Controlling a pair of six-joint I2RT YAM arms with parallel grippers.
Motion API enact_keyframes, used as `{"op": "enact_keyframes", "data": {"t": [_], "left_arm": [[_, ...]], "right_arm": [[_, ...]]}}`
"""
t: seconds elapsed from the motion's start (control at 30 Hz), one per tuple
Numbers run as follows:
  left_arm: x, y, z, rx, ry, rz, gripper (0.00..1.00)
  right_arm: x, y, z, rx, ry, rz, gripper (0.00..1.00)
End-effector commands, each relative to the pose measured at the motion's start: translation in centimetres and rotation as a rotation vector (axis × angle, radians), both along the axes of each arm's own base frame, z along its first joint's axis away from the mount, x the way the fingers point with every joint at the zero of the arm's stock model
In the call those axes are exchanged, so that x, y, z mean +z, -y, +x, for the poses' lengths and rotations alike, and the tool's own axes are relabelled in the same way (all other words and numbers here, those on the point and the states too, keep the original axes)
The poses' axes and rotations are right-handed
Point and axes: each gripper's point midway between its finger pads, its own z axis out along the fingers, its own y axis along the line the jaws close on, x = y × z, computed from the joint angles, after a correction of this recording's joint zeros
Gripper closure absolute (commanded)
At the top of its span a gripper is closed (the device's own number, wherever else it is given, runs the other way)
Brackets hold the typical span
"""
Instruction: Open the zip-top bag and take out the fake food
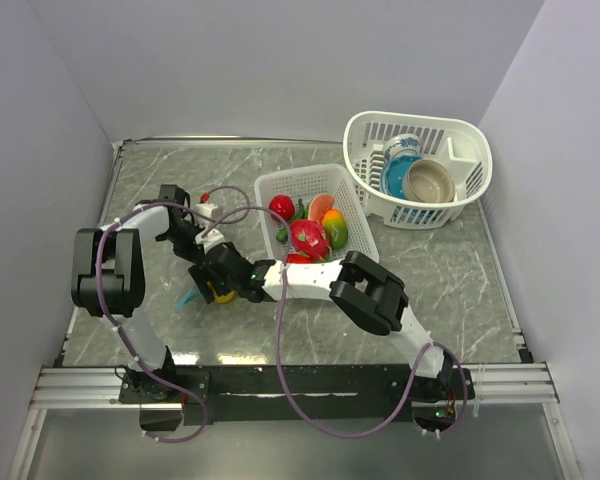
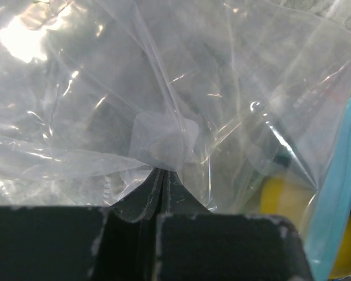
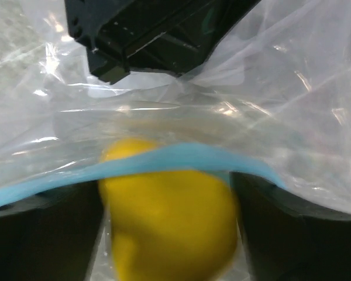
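My left hand pinches the clear floppy zip-top bag over the grey marble bench. Opposite, across the teal-blue zip strip, my right hand is closing around the glossy yellow plastic toy fruit. The way out is probably toward me.

Lab-like robot cell: plain walls enclosing marble-patterned table.

Marbled table bears rectangular basket, round basket.
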Motion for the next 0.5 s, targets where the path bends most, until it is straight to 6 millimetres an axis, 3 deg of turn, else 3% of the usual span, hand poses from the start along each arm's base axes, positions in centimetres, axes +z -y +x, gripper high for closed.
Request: {"op": "enact_keyframes", "data": {"t": [0.0,0.03,0.07,0.1,0.13,0.23,0.33,0.43,0.47], "left_arm": [[-1.5,-0.2,-2.1,-0.005,-0.079,0.012,0.98],[-1.8,-0.3,-2.1,-0.002,-0.085,0.012,0.98],[-1.8,-0.4,-1.9,0.005,-0.082,0.013,0.98],[-2.0,-0.8,-1.7,0.016,-0.081,0.019,0.99],[-2.3,-0.9,-1.7,0.02,-0.083,0.023,0.99],[-2.6,-2.4,-1.0,0.063,-0.07,0.039,0.99],[-3.0,-3.8,-0.6,0.098,-0.061,0.068,0.99],[-2.9,-4.7,-0.4,0.122,-0.053,0.077,0.99],[-2.7,-4.6,-0.4,0.121,-0.055,0.074,0.99]], "right_arm": [[1.6,0.4,-1.0,0.024,-0.014,0.039,0.35],[1.8,0.8,-1.0,0.019,-0.012,0.035,0.52],[1.2,1.7,-1.2,0.012,-0.011,0.014,0.6],[2.5,1.9,-1.2,0.01,0.003,0.032,0.66],[2.7,2.2,-1.3,0.009,0.011,0.028,0.78],[3.8,3.4,-1.3,-0.013,0.044,0.02,0.99],[6.1,3.8,-1.4,-0.008,0.072,0.042,1.0],[10.5,4.3,-1.2,-0.006,0.13,0.095,1.0],[13.0,4.9,-1.0,-0.021,0.165,0.127,1.0]]}}
